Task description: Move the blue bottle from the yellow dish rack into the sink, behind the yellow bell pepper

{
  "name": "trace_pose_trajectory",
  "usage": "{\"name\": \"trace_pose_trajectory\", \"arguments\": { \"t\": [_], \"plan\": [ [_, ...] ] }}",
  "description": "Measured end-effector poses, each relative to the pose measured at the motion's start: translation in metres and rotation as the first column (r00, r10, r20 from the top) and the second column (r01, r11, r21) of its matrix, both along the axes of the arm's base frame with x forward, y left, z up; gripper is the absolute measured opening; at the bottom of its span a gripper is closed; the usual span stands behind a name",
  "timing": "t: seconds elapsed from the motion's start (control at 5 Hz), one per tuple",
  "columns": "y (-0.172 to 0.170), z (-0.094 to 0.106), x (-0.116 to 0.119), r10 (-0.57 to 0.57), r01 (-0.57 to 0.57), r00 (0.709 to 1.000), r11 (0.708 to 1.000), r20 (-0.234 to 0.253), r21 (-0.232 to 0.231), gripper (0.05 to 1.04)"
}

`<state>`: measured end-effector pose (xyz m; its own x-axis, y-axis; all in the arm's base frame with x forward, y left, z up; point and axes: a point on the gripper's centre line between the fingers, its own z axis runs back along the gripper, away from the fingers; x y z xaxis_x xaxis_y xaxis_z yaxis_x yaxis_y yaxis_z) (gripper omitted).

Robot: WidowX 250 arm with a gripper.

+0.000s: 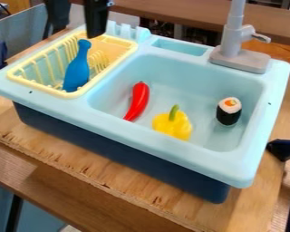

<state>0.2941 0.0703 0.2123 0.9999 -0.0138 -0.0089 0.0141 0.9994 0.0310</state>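
Observation:
At the top left, my black gripper [76, 19] hangs above the back of the yellow dish rack [130, 46], open, its two fingers wide apart with nothing between them. A blue bottle-shaped toy [78, 70] leans in the rack just below, the nearest thing to the gripper and not touched by it. In the light blue sink basin [190, 72] lie a red chili pepper [137, 100] at the left and a yellow bell pepper [172, 123] with a green stem near the front. A sushi roll [229, 111], black with a white and orange top, stands at the basin's right.
A grey faucet [233, 43] rises from the sink's back right corner. The sink stands on a wooden table [126, 190]. A small recessed tray [181, 47] is set in the back rim. Dark blue and black equipment [283, 148] shows at the right edge.

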Motion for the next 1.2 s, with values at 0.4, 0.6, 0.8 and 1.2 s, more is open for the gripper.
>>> {"name": "trace_pose_trajectory", "arguments": {
  "t": [0.4,0.6,0.8,1.2],
  "plan": [
    [0.009,-0.015,0.006,-0.020,0.020,1.000,0.999,-0.002,-0.034,0.999],
    [0.014,-0.024,0.010,-0.024,0.023,1.000,0.998,-0.009,-0.053,0.999],
    [0.018,-0.031,0.012,-0.028,0.027,0.999,0.997,-0.019,-0.069,0.999],
    [0.023,-0.040,0.016,-0.017,0.014,0.999,0.996,-0.037,-0.087,0.999]
  ]
}}
